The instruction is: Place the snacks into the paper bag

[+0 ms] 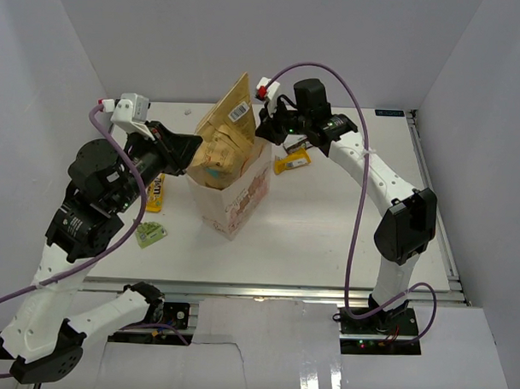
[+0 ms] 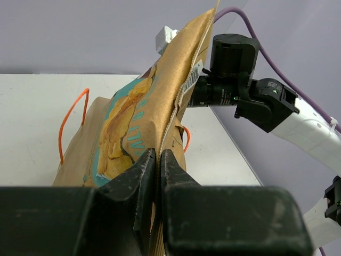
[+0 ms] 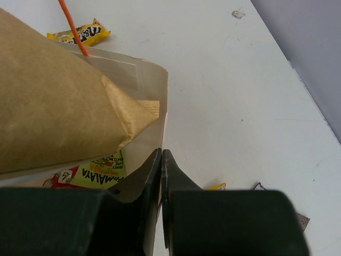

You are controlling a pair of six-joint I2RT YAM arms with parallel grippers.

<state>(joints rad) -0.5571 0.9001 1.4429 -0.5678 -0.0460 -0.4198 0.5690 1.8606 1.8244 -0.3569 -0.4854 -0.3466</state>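
Shows cream paper bag point(image 1: 243, 202) upright at centre, tan chip bag point(image 1: 223, 138) partly inside, long axis tilting up from its mouth. Pinches the chip bag's seam in the closed left gripper point(image 2: 158, 156) (just below its bulk); clamps the paper bag's rim in the shut right gripper point(image 3: 161, 156).

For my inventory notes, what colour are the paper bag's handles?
Orange-red handles, clearest in the left wrist view.

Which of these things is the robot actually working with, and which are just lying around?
Part of the job: paper bag, chip bag.
Just there: yellow wrapper, candy packet, green pouch, purple cable, white table.
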